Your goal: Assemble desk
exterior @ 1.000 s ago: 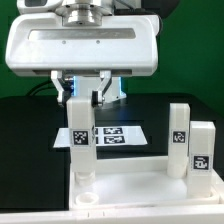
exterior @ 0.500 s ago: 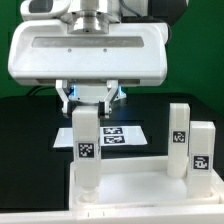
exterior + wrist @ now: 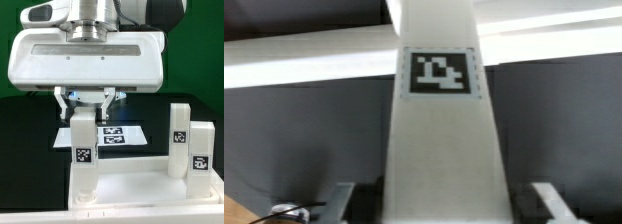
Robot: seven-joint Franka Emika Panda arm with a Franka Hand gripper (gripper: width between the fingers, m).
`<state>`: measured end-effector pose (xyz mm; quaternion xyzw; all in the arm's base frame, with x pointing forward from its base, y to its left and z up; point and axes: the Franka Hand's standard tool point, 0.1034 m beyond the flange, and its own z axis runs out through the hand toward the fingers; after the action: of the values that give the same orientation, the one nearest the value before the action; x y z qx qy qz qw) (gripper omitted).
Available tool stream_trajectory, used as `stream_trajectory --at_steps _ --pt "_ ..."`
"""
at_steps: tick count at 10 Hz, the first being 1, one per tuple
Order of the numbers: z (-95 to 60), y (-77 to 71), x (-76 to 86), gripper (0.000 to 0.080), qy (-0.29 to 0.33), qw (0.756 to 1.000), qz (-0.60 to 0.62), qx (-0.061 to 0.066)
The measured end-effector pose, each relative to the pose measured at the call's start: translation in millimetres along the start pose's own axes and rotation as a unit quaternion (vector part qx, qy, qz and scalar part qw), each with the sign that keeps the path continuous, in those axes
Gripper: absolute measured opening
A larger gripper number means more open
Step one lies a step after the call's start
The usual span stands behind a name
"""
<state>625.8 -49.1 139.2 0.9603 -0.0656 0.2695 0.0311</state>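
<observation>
**Leg held upright over the tabletop's left corner**

A green backdrop stands behind the black counter (image 3: 20,150), where the flat white marker board (image 3: 118,133) lies. The arm reaches down at a tilt from above, its white two-finger tool (image 3: 86,98) closed on the top of a white block leg with a black-and-white tag (image 3: 81,158), held upright. The leg's foot meets the white rimmed rectangular tabletop panel (image 3: 140,195) at its near-left corner. Two more upright tagged legs (image 3: 190,142) stand at the panel's right.
</observation>
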Motion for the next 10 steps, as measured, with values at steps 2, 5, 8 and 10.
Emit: stream_trajectory --at_steps 2,5,8,10 --pt "2.3 1.5 -8.1 0.0285 -0.003 1.0 -0.001 -0.003" --pt "3.7 -0.6 -7.0 0.0285 0.019 1.0 -0.006 -0.009" --pt "3.3 -2.1 -7.1 0.0285 0.023 1.0 -0.006 -0.009" --pt "3.7 -2.3 -7.7 0.0441 0.019 1.0 -0.005 -0.008"
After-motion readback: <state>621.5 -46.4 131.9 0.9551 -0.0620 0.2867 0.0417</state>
